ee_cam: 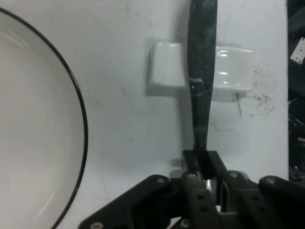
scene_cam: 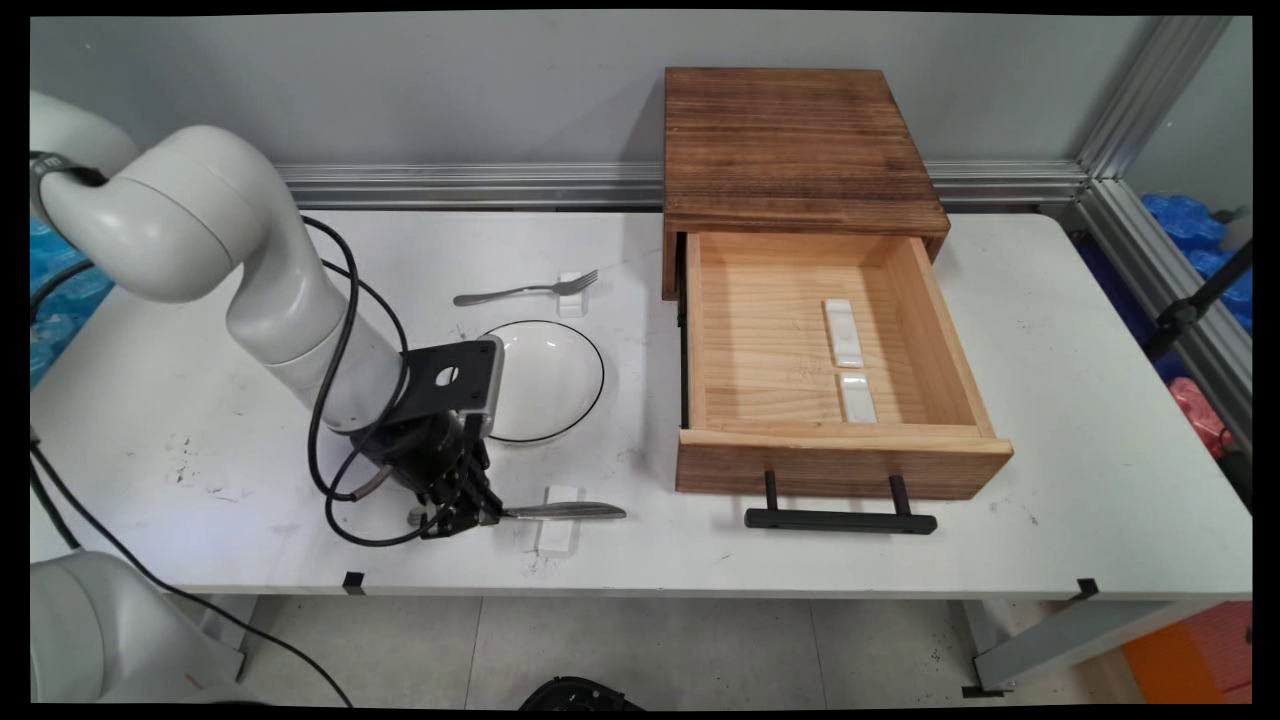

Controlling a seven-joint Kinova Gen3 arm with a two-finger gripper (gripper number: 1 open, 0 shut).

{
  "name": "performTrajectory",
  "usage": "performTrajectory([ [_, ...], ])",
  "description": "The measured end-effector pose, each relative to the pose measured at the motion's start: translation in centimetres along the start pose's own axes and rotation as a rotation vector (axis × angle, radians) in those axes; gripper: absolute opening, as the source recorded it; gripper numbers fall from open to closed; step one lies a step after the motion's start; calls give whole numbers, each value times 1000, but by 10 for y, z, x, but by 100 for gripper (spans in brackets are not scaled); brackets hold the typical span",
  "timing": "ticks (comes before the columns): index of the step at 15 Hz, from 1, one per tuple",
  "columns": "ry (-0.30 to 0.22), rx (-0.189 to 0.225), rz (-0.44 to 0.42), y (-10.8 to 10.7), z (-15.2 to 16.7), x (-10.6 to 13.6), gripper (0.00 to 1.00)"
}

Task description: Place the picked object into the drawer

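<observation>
A black claw [scene_cam: 462, 512] is seen lowered to the white desk [scene_cam: 1050, 420], closed on the handle end of a table knife [scene_cam: 565, 511]. In the hand view the claw [ee_cam: 205, 167] is shown with its fingers [ee_cam: 191, 164] pressed narrow against both sides of the knife [ee_cam: 202, 71]. The knife's long axis runs straight out from the claw, toward the open wooden drawer [scene_cam: 835, 450], with the blade laid across a small white rest [scene_cam: 558, 525]. A white black-rimmed plate [scene_cam: 545, 380] is placed just behind the knife, and a fork [scene_cam: 525, 290] on its own rest lies beyond the plate. Two more white rests [scene_cam: 850, 350] are seen inside the drawer.
</observation>
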Motion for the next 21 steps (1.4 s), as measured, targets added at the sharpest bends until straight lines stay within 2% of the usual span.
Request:
performTrajectory([
  [8,16,-17,9,-6,-16,11,0],
  [21,-1,-53,62,-20,-80,35,0],
])
